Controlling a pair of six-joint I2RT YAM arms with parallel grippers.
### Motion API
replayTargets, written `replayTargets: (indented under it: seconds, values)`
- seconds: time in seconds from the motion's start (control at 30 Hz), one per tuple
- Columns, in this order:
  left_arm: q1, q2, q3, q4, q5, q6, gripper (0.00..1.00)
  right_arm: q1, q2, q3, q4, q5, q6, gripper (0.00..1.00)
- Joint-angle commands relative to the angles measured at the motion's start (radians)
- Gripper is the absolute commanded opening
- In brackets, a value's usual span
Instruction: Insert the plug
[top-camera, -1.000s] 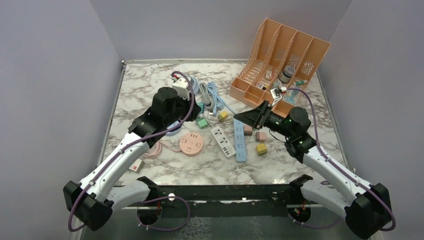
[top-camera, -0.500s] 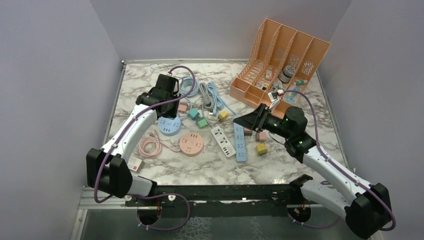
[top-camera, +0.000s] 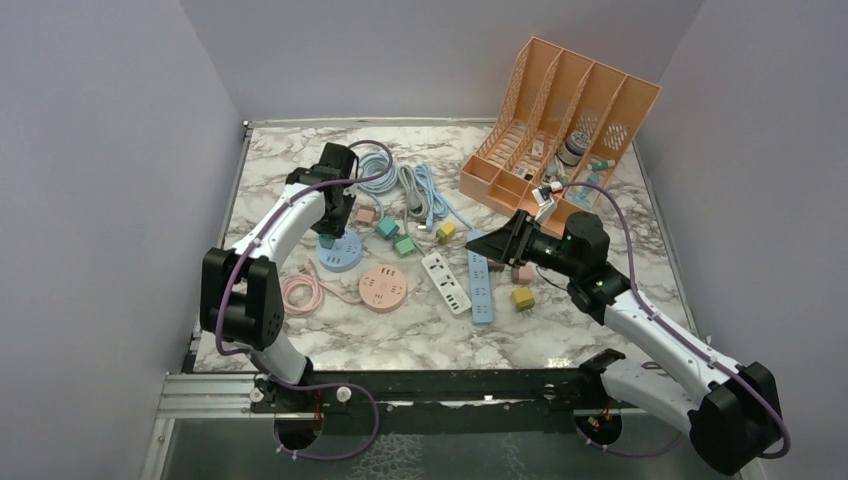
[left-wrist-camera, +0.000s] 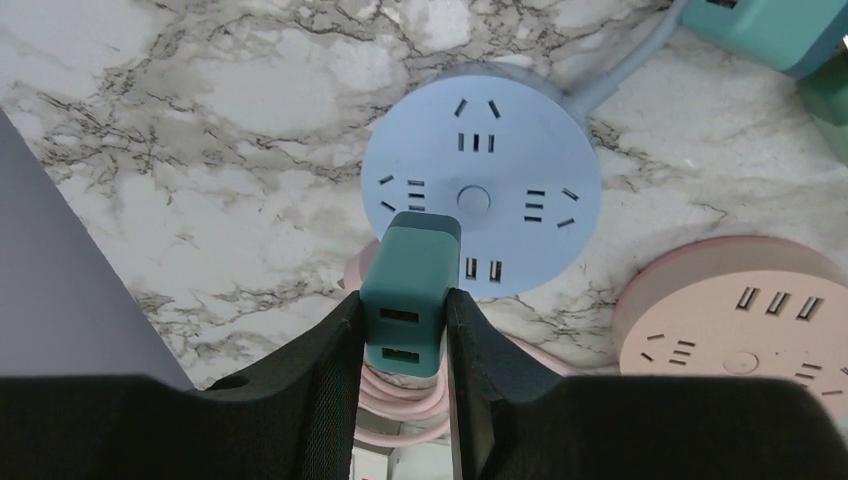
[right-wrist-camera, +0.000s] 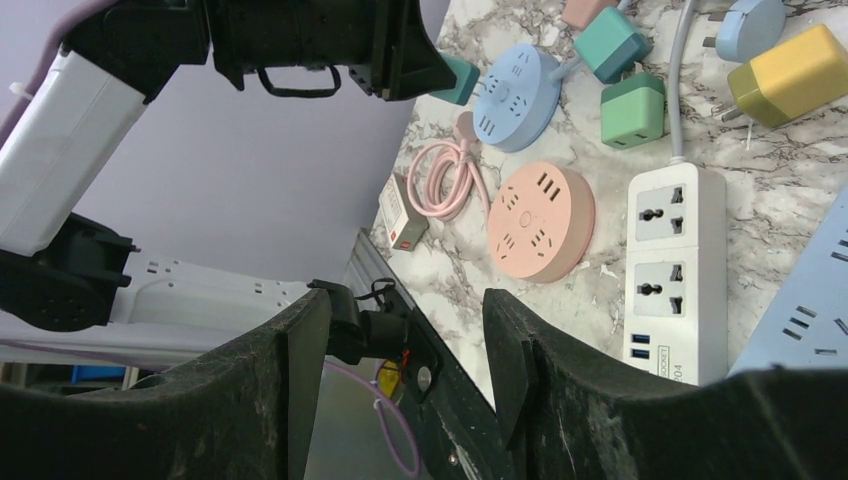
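A marble bench (top-camera: 290, 150) carries the clutter. An orange file rack (top-camera: 600, 90) stands at the far right, with small items in its slots. A pink socket hub (top-camera: 383, 288) lies near the middle, and a pink cable (top-camera: 300, 293) is coiled just left of it. A white power strip (top-camera: 446, 283) and a blue power strip (top-camera: 480, 285) lie side by side. A green adapter (top-camera: 404, 245) and a yellow adapter (top-camera: 446, 231) sit near loose cords (top-camera: 415, 190).

Marble table (top-camera: 420, 337), plain lavender walls (top-camera: 400, 50)
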Motion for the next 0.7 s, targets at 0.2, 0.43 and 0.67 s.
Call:
replayTargets:
  seconds: [0.2,0.43,0.67]
  values:
    - [0.011,0.093,0.112,-0.025,-0.063,0.052,0.0,0.007,0.03,0.003,0.019,0.023,0.006,0.58]
    - [0.014,0.13,0.098,-0.04,-0.083,0.04,0.0,0.007,0.057,0.003,0.029,0.012,0.014,0.57]
    - [0.014,0.162,0.104,-0.039,-0.086,0.038,0.0,0.007,0.057,0.0,0.029,0.013,0.015,0.57]
